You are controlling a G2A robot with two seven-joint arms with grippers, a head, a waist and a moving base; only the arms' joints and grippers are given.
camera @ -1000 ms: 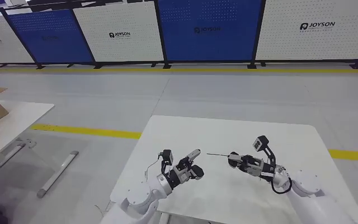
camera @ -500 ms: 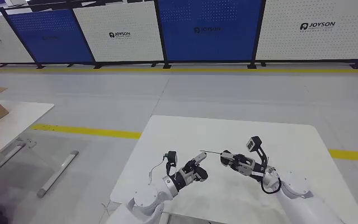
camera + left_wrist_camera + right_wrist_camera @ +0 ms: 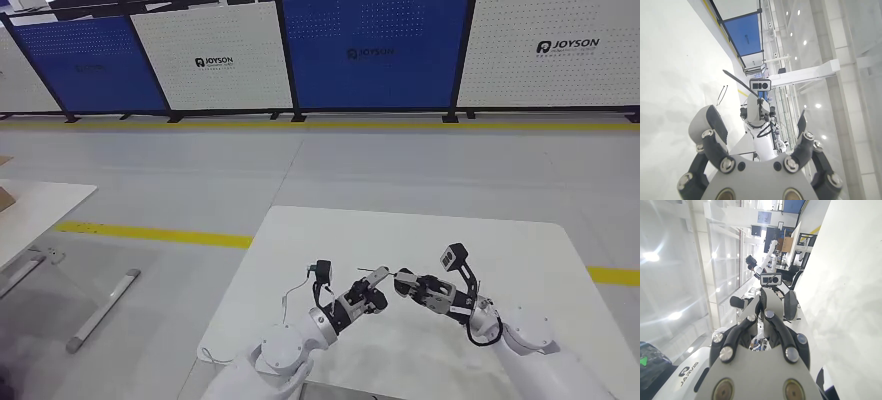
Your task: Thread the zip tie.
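Lying on the table (image 3: pixel 668 56) near the zip tie (image 3: pixel 740 83) are spares (image 3: pixel 721 94).

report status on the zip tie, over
Left gripper open, empty. Right gripper shut on zip tie, tail free, toward left. Spare ties on table, clear of both.

One end of the zip tie (image 3: pixel 738 82) is hidden inside the clamped fingers of the right claw (image 3: pixel 759 102).

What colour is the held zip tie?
The zip tie is black; best seen in left wrist view.
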